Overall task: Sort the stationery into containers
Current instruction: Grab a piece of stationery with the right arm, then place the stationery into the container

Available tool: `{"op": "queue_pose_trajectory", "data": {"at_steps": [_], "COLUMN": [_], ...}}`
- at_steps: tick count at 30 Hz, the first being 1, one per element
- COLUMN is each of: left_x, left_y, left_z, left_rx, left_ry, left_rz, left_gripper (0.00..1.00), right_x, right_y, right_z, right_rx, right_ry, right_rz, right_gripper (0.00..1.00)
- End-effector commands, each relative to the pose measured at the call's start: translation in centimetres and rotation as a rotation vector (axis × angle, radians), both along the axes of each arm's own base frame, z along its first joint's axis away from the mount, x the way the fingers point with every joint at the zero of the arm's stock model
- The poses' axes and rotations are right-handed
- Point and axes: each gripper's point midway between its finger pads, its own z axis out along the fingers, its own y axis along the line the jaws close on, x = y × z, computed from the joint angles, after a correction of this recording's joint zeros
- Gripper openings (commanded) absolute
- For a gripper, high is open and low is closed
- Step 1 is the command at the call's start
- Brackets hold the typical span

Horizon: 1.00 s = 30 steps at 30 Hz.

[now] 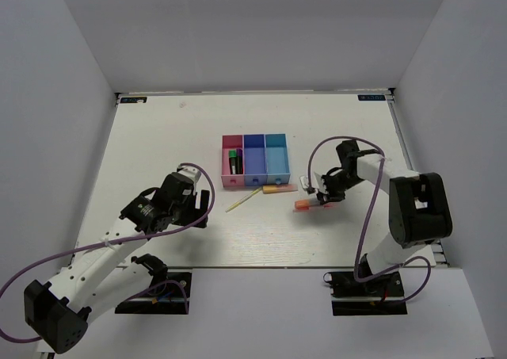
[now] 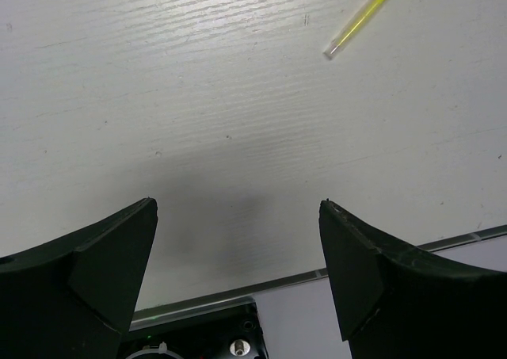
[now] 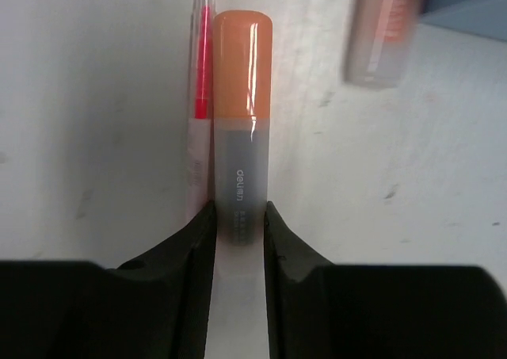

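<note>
My right gripper [image 3: 238,216] is shut on the grey body of an orange highlighter [image 3: 242,97] [image 1: 305,204], low at the table right of the bins. A thin pink-red pen [image 3: 203,74] lies right beside it, on its near side. A second orange highlighter [image 1: 277,189] lies in front of the light blue bin [image 1: 277,159]. The yellow-green stick [image 1: 243,200] lies in front of the pink bin [image 1: 226,162], which holds the black marker with green cap [image 1: 234,159]. The dark blue bin [image 1: 253,159] sits between them. My left gripper [image 1: 192,210] is open and empty over bare table [image 2: 238,208].
The yellow-green stick also shows at the top right of the left wrist view [image 2: 360,18]. The table's near edge [image 2: 317,273] runs just below my left fingers. White walls enclose the table on three sides.
</note>
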Motion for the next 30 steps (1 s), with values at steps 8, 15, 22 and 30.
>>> {"op": "queue_pose_trajectory", "data": {"at_steps": [8,15,22,30], "left_x": [0.2,0.3,0.4,0.3], "left_y": [0.1,0.2,0.3,0.5], "left_z": [0.2,-0.2,-0.6,-0.7], "left_rx": [-0.007,0.005,0.024,0.03], "left_ry": [-0.022,-0.016,-0.003,-0.004], "left_rz": [-0.003,0.003,0.007,0.006], "left_gripper": [0.93,0.93,0.93,0.93], "right_x": [-5.8,-0.3,6.4,11.5], "right_y": [3.4,11.9,17.8,18.5], "right_z": [9.8,14.5,17.8,16.9], "right_rx": [0.142,0.311,0.389,0.331], "right_ry": [0.036,0.125,0.244,0.296], "right_rz": [0.079,-0.365,-0.903,-1.492], "right_gripper": [0.0,0.0,0.0,0.0]}}
